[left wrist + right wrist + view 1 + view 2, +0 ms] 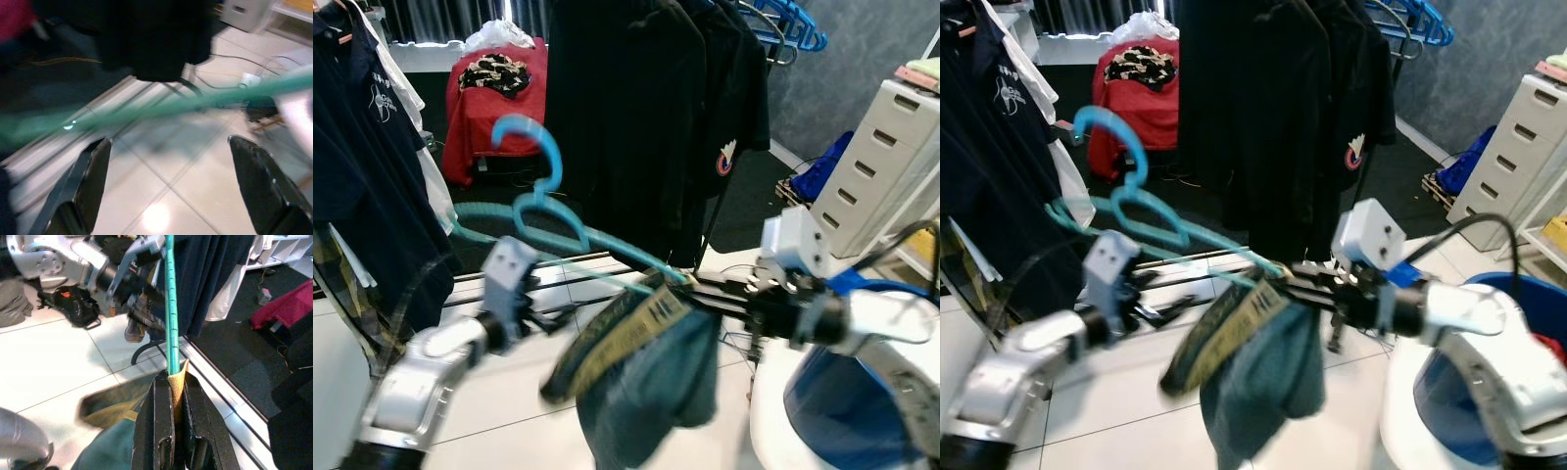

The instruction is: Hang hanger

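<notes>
A teal plastic hanger (552, 157) is held up in mid-air with its hook pointing up. A teal and olive garment (646, 392) droops from its right end. My right gripper (693, 284) is shut on that end, pinching the hanger bar (169, 308) together with the garment's tan waistband (177, 382). My left gripper (558, 315) hovers open just under the hanger's left arm. In the left wrist view the teal bar (146, 111) crosses just beyond the spread fingertips (100, 147), touching neither.
Black garments (636, 117) hang straight ahead, a navy shirt (362, 176) on the left. Blue hangers (793, 24) sit at the top right. A red cloth pile (494, 98) lies behind, a white drawer unit (891, 166) stands right, and a blue bin (852, 401) is near right.
</notes>
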Robot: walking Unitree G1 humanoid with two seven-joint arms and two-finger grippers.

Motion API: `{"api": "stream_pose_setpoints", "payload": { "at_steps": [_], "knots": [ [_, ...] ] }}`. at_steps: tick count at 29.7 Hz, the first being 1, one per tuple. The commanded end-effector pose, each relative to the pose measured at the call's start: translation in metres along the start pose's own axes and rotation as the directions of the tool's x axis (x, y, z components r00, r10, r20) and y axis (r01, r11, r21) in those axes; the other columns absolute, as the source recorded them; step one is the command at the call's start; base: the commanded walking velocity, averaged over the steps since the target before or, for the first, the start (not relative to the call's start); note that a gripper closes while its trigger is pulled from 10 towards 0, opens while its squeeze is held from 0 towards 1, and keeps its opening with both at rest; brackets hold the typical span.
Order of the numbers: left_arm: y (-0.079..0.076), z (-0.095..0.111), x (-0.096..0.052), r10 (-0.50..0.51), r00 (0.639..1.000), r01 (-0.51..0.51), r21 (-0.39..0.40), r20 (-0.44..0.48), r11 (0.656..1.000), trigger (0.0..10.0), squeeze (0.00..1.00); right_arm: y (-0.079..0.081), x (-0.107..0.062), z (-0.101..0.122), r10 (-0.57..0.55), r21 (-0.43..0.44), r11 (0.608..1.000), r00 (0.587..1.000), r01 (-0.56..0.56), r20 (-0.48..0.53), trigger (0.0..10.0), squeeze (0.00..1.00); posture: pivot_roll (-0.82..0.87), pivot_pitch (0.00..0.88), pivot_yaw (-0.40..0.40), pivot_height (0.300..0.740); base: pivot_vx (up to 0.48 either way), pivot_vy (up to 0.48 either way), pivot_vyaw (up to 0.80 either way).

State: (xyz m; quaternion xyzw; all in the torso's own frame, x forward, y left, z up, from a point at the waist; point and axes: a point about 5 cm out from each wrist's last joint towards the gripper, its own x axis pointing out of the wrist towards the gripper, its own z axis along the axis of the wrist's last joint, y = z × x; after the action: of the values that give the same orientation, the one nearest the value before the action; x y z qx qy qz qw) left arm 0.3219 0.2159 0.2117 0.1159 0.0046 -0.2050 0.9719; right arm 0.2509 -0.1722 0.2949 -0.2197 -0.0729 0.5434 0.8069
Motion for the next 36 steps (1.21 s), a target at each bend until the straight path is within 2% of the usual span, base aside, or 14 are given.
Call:
{"api": "stream_pose_setpoints", "payload": {
  "at_steps": [1,6,9,11,12,14,15,17,18,20,22,24,30,36],
  "knots": [
    [0.009,-0.007,-0.005,0.022,0.999,-0.021,0.029,-0.03,0.999,10.0,0.0,0.0,-0.004,0.007,0.04,-0.014,0.999,0.999,-0.04,0.005,10.0,0.0,-0.13,0.19,-0.03,0.74,0.0,0.0,0.0],
    [0.019,-0.011,-0.011,0.048,0.997,-0.045,0.051,-0.057,0.998,10.0,0.0,-0.003,-0.007,0.01,0.064,-0.022,0.998,0.998,-0.064,-0.008,10.0,0.0,-0.13,0.192,-0.033,0.74,0.0,0.0,0.0],
    [0.013,-0.024,-0.031,-0.055,0.988,0.066,0.067,-0.147,0.996,10.0,0.0,-0.011,-0.004,0.025,0.132,-0.07,0.989,0.991,-0.132,0.007,10.0,0.0,-0.13,0.2,-0.039,0.74,0.0,0.0,0.0],
    [0.013,-0.024,-0.031,-0.055,0.988,0.066,0.067,-0.147,0.996,10.0,0.0,-0.011,-0.004,0.025,0.132,-0.07,0.989,0.991,-0.132,0.007,10.0,0.0,-0.13,0.2,-0.039,0.74,0.0,0.0,0.0],
    [-0.002,-0.023,-0.032,-0.137,0.979,0.138,-0.003,-0.151,0.99,10.0,0.0,-0.018,0.004,0.035,0.153,-0.113,0.983,0.988,-0.148,0.037,10.0,0.0,-0.12,0.201,-0.042,0.74,0.0,0.0,0.0],
    [-0.002,-0.023,-0.032,-0.137,0.979,0.138,-0.003,-0.151,0.99,10.0,0.0,-0.018,0.004,0.035,0.153,-0.113,0.983,0.988,-0.148,0.037,10.0,0.0,-0.12,0.201,-0.042,0.74,0.0,0.0,0.0],
    [-0.023,-0.02,-0.026,-0.206,0.966,0.189,-0.114,-0.158,0.975,10.0,0.0,-0.025,0.013,0.044,0.165,-0.152,0.977,0.984,-0.153,0.07,10.0,0.0,-0.12,0.201,-0.049,0.74,0.0,0.0,0.0],
    [-0.023,-0.02,-0.026,-0.206,0.966,0.189,-0.114,-0.158,0.975,10.0,0.0,-0.025,0.013,0.044,0.165,-0.152,0.977,0.984,-0.153,0.07,10.0,0.0,-0.12,0.201,-0.049,0.74,0.0,0.0,0.0],
    [-0.044,-0.015,-0.017,-0.268,0.949,0.236,-0.187,-0.168,0.954,10.0,0.0,-0.031,0.02,0.048,0.172,-0.179,0.972,0.982,-0.155,0.079,10.0,0.0,-0.11,0.206,-0.056,0.74,0.0,0.0,0.0],
    [-0.044,-0.015,-0.017,-0.268,0.949,0.236,-0.187,-0.168,0.954,10.0,0.0,-0.031,0.02,0.048,0.172,-0.179,0.972,0.982,-0.155,0.079,10.0,0.0,-0.11,0.206,-0.056,0.74,0.0,0.0,0.0],
    [-0.059,-0.011,-0.01,-0.299,0.938,0.263,-0.205,-0.175,0.943,10.0,0.0,-0.035,0.024,0.049,0.17,-0.191,0.97,0.982,-0.153,0.078,10.0,0.0,-0.11,0.206,-0.054,0.74,0.0,0.0,0.0],
    [-0.069,-0.012,0.003,-0.243,0.951,0.223,-0.12,-0.193,0.967,10.0,0.0,-0.044,0.025,0.049,0.157,-0.194,0.971,0.985,-0.14,0.076,10.0,0.0,-0.12,0.21,-0.05,0.74,0.0,0.0,0.0],
    [-0.063,-0.011,0.016,-0.13,0.975,0.123,-0.051,-0.177,0.991,10.0,0.0,-0.049,0.026,0.054,0.197,-0.193,0.965,0.978,-0.181,0.07,10.0,0.0,-0.13,0.214,-0.062,0.74,0.0,0.0,0.0],
    [-0.025,-0.016,0.005,0.061,0.977,-0.06,0.012,-0.203,0.998,10.0,0.0,-0.052,0.026,0.058,0.253,-0.21,0.948,0.966,-0.239,0.042,10.0,0.0,-0.13,0.217,-0.078,0.74,0.0,0.0,0.0]
  ]
}}
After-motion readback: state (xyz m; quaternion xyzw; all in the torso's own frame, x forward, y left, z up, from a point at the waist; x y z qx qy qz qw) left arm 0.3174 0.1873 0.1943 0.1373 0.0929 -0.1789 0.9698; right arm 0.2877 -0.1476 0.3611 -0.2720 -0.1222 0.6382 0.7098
